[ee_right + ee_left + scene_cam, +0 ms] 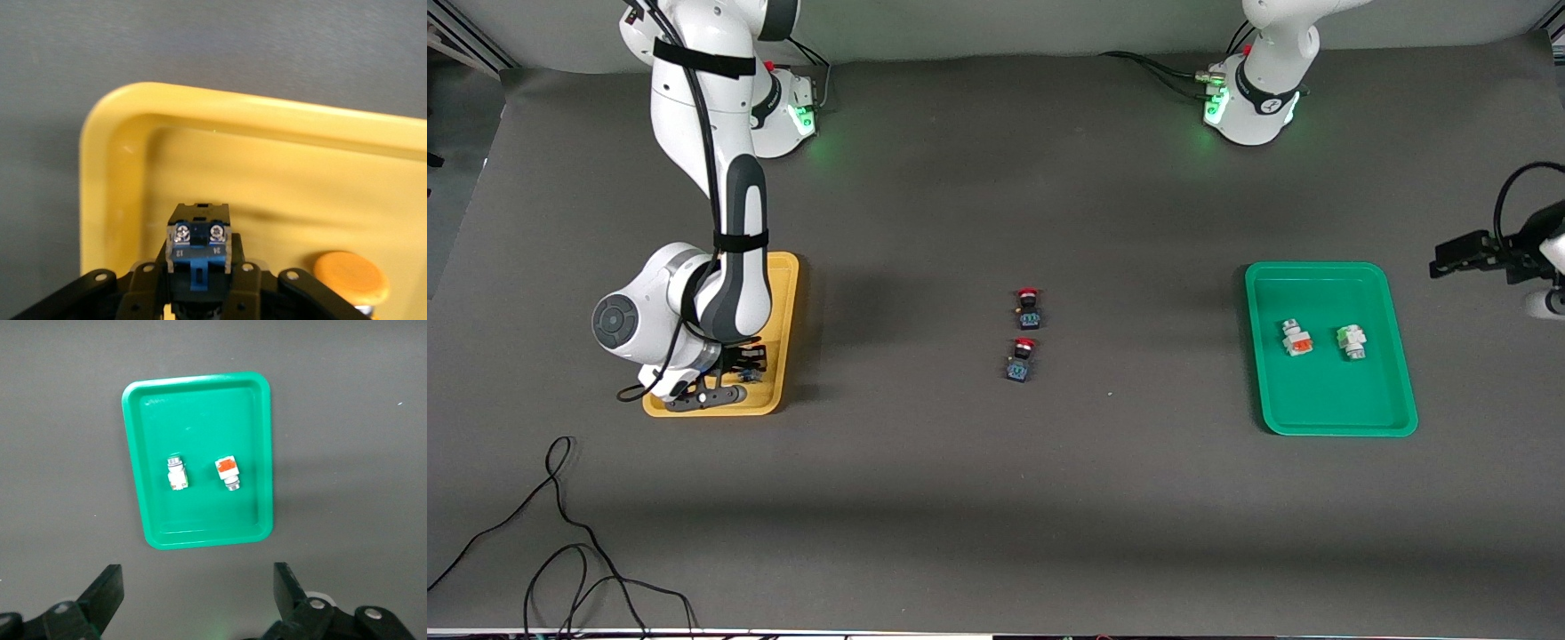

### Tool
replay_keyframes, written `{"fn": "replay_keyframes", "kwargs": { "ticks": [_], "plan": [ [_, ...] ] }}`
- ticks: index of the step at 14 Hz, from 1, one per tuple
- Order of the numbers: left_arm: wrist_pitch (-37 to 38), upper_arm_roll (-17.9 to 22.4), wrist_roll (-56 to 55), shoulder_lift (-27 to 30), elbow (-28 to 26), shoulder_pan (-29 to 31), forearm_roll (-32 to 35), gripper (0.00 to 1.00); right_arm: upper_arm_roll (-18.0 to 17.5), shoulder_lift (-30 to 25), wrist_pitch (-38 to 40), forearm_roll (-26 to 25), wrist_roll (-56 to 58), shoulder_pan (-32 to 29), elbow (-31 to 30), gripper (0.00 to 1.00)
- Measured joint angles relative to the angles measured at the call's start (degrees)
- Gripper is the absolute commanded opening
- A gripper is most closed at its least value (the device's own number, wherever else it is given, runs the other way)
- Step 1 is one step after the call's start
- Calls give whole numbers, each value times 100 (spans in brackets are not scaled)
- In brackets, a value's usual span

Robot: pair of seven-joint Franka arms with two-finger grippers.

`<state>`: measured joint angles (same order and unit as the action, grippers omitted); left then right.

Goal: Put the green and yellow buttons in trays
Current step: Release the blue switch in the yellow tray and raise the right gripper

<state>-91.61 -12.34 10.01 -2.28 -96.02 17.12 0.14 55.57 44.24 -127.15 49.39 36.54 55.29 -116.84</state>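
Observation:
My right gripper is low in the yellow tray, shut on a black-bodied button whose blue and clear contact end points toward the wrist camera. Its cap is hidden. Beside it on the yellow tray's floor lies another button with a round yellow-orange cap. The green tray holds two white buttons, one orange-marked and one green-marked. My left gripper moves open and empty above the table, past the green tray at the left arm's end.
Two black switches with red caps stand in the middle of the dark mat, between the trays. Loose black cables curl on the table near the front camera at the right arm's end.

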Motion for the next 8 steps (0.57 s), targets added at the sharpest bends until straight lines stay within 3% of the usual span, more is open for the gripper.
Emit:
{"fn": "replay_keyframes", "kwargs": {
  "ticks": [1,2,3,6,8],
  "plan": [
    [19,-19,-103,68,0,-114,-19,100,0,1,0,0,8,-64,0,0],
    [58,-17,-248,114,5,-276,-24,100,0,1,2,0,21,-124,0,62],
    [112,25,-410,147,25,-483,-25,100,0,1,4,0,27,-162,0,99],
    [256,824,-675,188,167,-1612,-26,100,9,-6,34,4,27,-178,21,100],
    [309,1051,-701,192,225,-1884,-29,100,278,-77,351,5,25,-119,129,100]
  ]
}}
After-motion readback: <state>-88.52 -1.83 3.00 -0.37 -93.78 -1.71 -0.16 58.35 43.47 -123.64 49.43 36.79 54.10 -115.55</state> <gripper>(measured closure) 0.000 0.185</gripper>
